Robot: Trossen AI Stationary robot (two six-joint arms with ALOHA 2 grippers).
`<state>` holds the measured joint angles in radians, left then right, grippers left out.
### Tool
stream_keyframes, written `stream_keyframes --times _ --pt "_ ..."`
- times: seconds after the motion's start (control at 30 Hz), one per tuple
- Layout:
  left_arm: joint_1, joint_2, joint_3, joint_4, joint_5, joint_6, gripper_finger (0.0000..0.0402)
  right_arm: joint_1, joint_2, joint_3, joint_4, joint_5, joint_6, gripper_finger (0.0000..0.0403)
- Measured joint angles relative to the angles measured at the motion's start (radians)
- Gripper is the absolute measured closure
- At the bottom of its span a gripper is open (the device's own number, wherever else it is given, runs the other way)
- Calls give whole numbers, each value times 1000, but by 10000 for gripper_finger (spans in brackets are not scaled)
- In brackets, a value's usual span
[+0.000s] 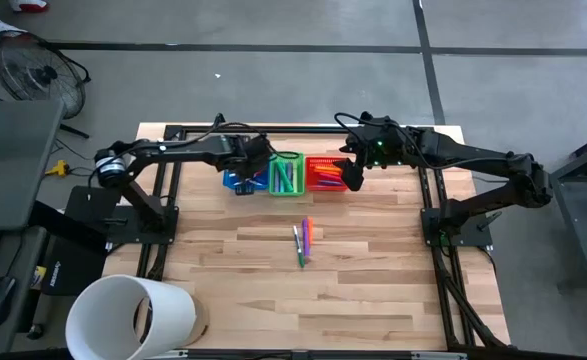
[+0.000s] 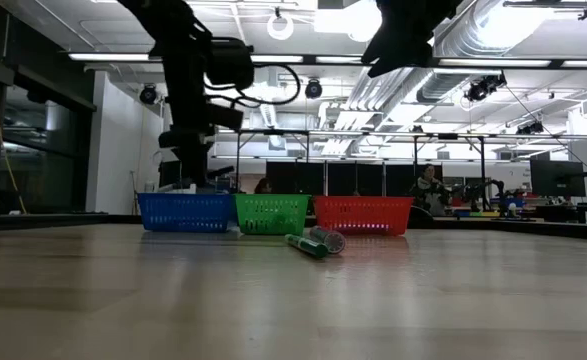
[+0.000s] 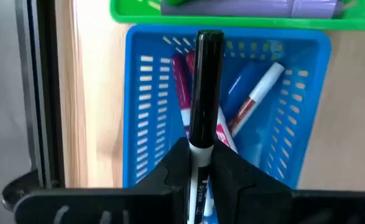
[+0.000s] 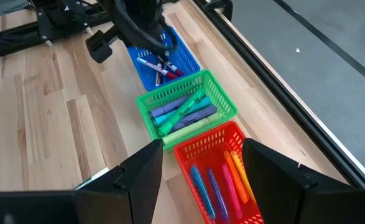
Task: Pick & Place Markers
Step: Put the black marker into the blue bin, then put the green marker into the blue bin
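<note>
High view. Three small baskets stand in a row at the far side of the wooden surface (image 1: 373, 270): blue basket (image 1: 239, 181), green basket (image 1: 286, 175), red basket (image 1: 324, 173), each touching the next. The left gripper (image 1: 256, 160) is over the blue basket; the right gripper (image 1: 353, 172) is at the red basket's outer end. A few loose markers (image 1: 304, 240) lie together near the middle of the surface, well apart from the baskets. A white tube (image 1: 128, 316) lies at the near left corner.

Low view. The baskets stand side by side, blue (image 2: 186, 212), green (image 2: 271, 213), red (image 2: 363, 215). The loose markers (image 2: 313, 243) lie just in front of them. One arm comes down at the blue basket; the other hangs above the red one.

Left wrist view. The left gripper's fingers (image 3: 163, 183) are clamped on a black-capped marker (image 3: 204, 93) that stands over the blue basket (image 3: 138, 112). Several markers, red, blue and white, lie inside the basket.

Right wrist view. The right gripper's fingers (image 4: 138, 171) stand apart and hold nothing, above the red basket (image 4: 198, 146), which contains blue, purple and orange markers. The green basket (image 4: 222, 99) holds green, blue and purple markers. Beyond it the left gripper (image 4: 138, 25) hangs over the blue basket (image 4: 188, 56).
</note>
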<state>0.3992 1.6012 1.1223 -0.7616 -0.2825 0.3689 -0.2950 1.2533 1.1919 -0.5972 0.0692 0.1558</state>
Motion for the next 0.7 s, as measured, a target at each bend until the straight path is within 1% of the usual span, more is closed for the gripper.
stream_keyframes --times 0.2,0.4,0.6,0.7 --pt "0 38 4 -26 7 20 370 0 0 0 -3 0 2 194" --pt "0 49 4 -25 -3 20 365 0 0 0 -5 0 3 194" --pt "0 49 4 -25 -15 20 281 0 0 0 -5 0 4 194" --pt "0 49 4 -26 -41 20 258 0 0 0 -5 4 4 194"
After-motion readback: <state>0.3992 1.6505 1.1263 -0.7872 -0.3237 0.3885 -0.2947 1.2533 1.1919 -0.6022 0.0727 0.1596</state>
